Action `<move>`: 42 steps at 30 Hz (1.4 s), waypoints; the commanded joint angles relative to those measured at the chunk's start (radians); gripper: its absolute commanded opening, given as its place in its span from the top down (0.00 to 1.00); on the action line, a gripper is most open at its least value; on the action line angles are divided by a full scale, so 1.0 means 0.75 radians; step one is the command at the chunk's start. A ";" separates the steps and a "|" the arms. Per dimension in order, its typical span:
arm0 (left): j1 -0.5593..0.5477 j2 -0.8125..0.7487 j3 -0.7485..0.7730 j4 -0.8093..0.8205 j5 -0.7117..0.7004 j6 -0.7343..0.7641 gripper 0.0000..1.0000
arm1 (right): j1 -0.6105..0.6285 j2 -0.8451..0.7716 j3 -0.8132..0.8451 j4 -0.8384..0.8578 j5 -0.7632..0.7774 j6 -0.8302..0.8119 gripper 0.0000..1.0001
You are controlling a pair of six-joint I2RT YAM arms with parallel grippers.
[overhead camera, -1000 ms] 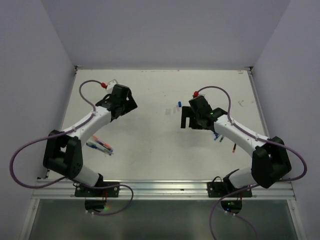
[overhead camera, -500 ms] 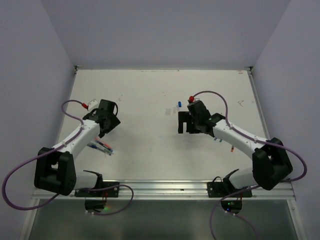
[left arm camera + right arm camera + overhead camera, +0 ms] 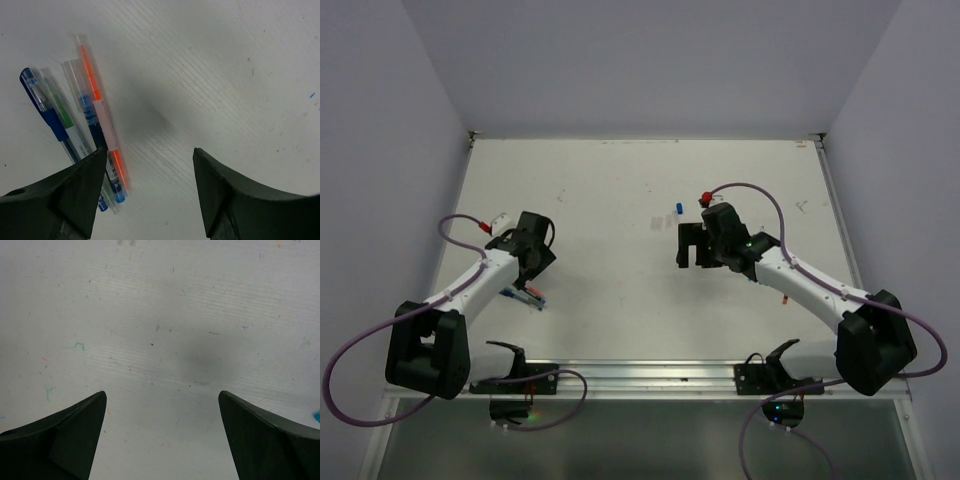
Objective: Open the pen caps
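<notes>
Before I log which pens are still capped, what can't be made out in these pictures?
Left wrist view: the bundle of slim plastic pens runs behind a finger of the left gripper; those ends are hidden.
Top view: the tiny blue cylindrical plastic cap is too small to show detail.
Top view: the thin coloured pens by the right arm are partly covered by it.

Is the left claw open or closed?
Open. In the left wrist view the left gripper has its fingers wide apart, table showing between them, nothing held.
</notes>
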 commanded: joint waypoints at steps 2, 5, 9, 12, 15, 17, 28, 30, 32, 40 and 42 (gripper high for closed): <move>0.011 -0.024 -0.016 -0.004 -0.072 -0.036 0.28 | 0.003 -0.037 -0.019 0.040 -0.016 -0.011 0.01; 0.011 -0.010 -0.024 0.012 -0.064 -0.044 0.28 | 0.005 -0.057 -0.025 0.032 -0.006 -0.015 0.01; 0.011 0.015 -0.048 0.035 -0.054 -0.048 0.28 | 0.005 -0.070 -0.029 0.022 0.004 -0.019 0.01; 0.011 0.037 -0.069 0.045 -0.054 -0.054 0.28 | 0.005 -0.070 -0.031 0.022 0.004 -0.019 0.02; 0.011 0.041 -0.089 0.059 -0.054 -0.058 0.28 | 0.005 -0.062 -0.023 0.022 -0.004 -0.015 0.02; 0.011 0.043 -0.101 0.078 -0.060 -0.058 0.28 | 0.005 -0.060 -0.019 0.024 -0.010 -0.013 0.01; 0.011 0.058 -0.093 0.102 -0.054 -0.042 0.28 | 0.003 -0.057 -0.031 0.022 0.004 -0.013 0.02; 0.011 0.056 -0.083 0.098 -0.052 -0.042 0.28 | 0.005 -0.060 -0.033 0.026 0.004 -0.015 0.02; 0.011 0.056 -0.075 0.094 -0.052 -0.040 0.28 | 0.005 -0.057 -0.031 0.026 0.006 -0.015 0.02; 0.011 0.072 -0.036 0.100 -0.060 -0.027 0.28 | 0.005 -0.033 -0.027 0.030 0.004 -0.017 0.01; 0.011 0.078 -0.028 0.100 -0.058 -0.027 0.28 | 0.003 -0.027 -0.031 0.034 0.009 -0.017 0.01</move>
